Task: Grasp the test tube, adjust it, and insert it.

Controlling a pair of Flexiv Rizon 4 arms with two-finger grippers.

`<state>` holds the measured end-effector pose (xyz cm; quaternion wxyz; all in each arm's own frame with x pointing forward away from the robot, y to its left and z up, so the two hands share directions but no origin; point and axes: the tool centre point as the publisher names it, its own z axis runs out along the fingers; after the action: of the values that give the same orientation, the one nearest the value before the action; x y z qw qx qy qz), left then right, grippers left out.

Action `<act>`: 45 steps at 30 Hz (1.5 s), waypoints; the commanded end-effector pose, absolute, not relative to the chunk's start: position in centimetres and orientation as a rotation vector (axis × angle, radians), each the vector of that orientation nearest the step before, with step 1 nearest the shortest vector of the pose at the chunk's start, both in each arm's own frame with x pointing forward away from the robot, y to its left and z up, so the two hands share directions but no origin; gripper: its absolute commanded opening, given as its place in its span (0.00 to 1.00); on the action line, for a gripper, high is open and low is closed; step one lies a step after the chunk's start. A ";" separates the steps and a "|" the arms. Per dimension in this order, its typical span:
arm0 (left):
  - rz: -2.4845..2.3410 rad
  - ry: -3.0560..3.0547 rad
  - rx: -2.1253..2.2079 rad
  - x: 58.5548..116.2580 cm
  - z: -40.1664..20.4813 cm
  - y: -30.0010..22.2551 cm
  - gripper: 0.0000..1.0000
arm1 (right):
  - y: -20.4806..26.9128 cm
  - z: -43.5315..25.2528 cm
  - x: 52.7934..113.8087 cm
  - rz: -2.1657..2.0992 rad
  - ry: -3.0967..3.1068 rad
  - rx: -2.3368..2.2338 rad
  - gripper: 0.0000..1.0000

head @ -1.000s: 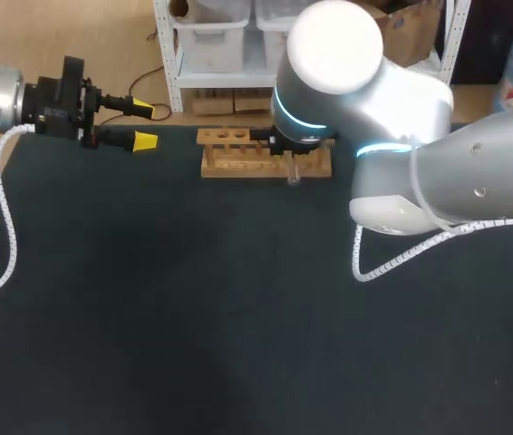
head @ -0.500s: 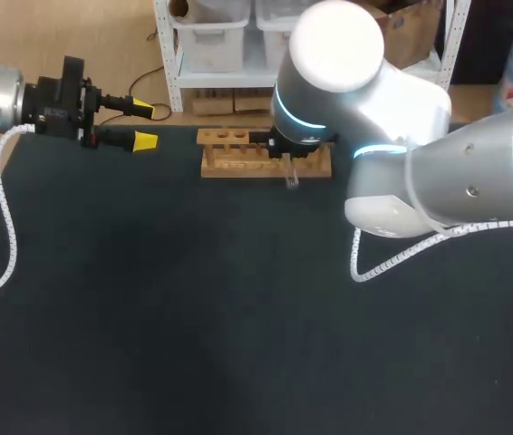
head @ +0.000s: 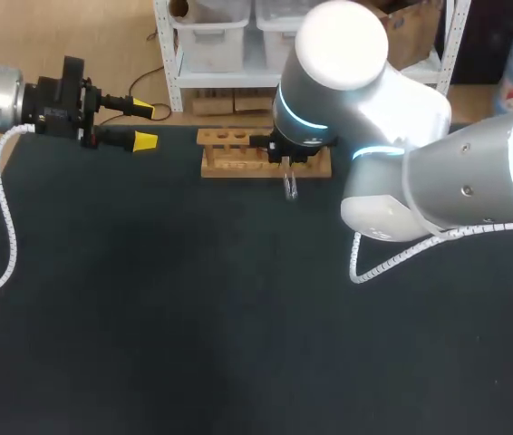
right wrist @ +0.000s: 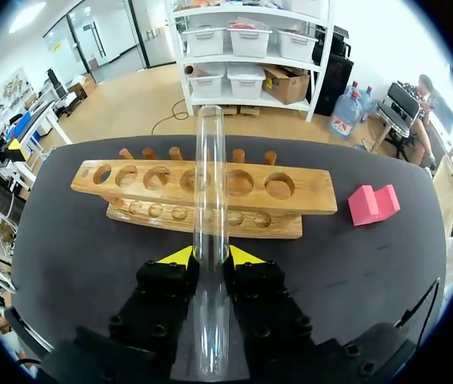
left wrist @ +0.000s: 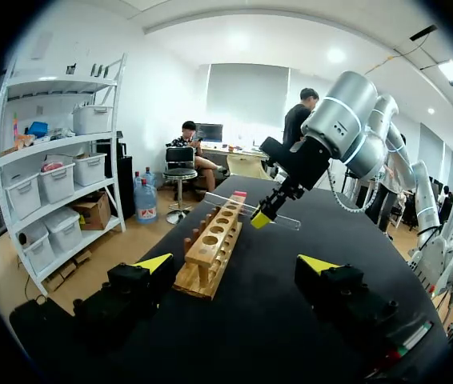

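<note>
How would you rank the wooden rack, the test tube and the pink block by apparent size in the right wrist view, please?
1. wooden rack
2. test tube, though its nearness to the camera enlarges it
3. pink block

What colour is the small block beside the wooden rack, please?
Pink; the block shows best in the right wrist view.

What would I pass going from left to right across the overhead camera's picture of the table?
The left gripper → wooden rack → right arm. The test tube hangs within the rack's width, so it is left out.
</note>
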<state>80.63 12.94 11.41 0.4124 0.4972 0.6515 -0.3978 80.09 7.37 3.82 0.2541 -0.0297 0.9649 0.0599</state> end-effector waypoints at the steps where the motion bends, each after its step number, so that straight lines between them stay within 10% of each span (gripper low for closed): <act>1: -1.000 1.635 1.250 80.6 11.3 13.0 1.00 | 7.5 3.3 80.3 0.170 2.635 -0.089 0.00; 45: -1.000 1.635 1.250 80.6 11.3 13.0 1.00 | 5.7 10.2 78.5 0.098 2.329 0.082 0.00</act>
<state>80.63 12.95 11.41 0.4124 0.4972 0.6515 -0.3978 80.01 6.46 9.24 0.3109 0.0270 0.9492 0.0407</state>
